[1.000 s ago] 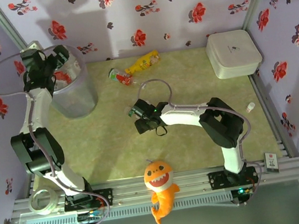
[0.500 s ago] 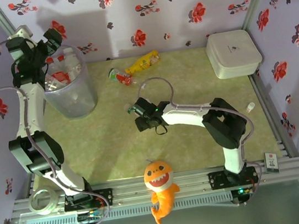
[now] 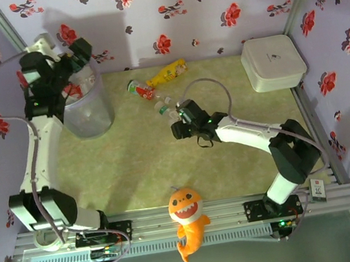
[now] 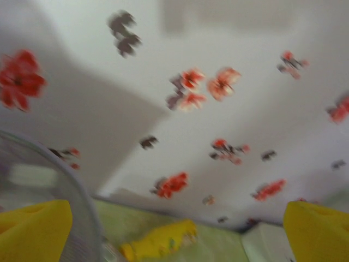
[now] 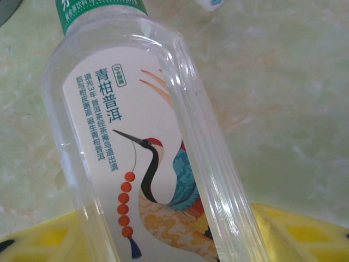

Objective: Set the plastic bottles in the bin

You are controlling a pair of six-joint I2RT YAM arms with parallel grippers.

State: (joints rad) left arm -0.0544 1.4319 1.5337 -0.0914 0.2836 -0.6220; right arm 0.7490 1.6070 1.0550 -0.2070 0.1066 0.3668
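My right hand [image 5: 163, 240] grips a clear bottle [image 5: 147, 147] with a crane label, a yellow pad pressed against each side, over the green mat [image 5: 283, 109]. My left hand [image 4: 174, 229] gapes wide and empty above the bin [image 3: 91, 116]. A yellow bottle [image 3: 167, 73] lies near the back wall.

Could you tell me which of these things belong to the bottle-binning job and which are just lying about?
Belong to the job:
- bin
- bottles already in it
- yellow bottle
- red-labelled bottle beside the yellow one
- crane-labelled bottle

Just lying about:
- white lidded box
- orange plush fish
- roll of tape
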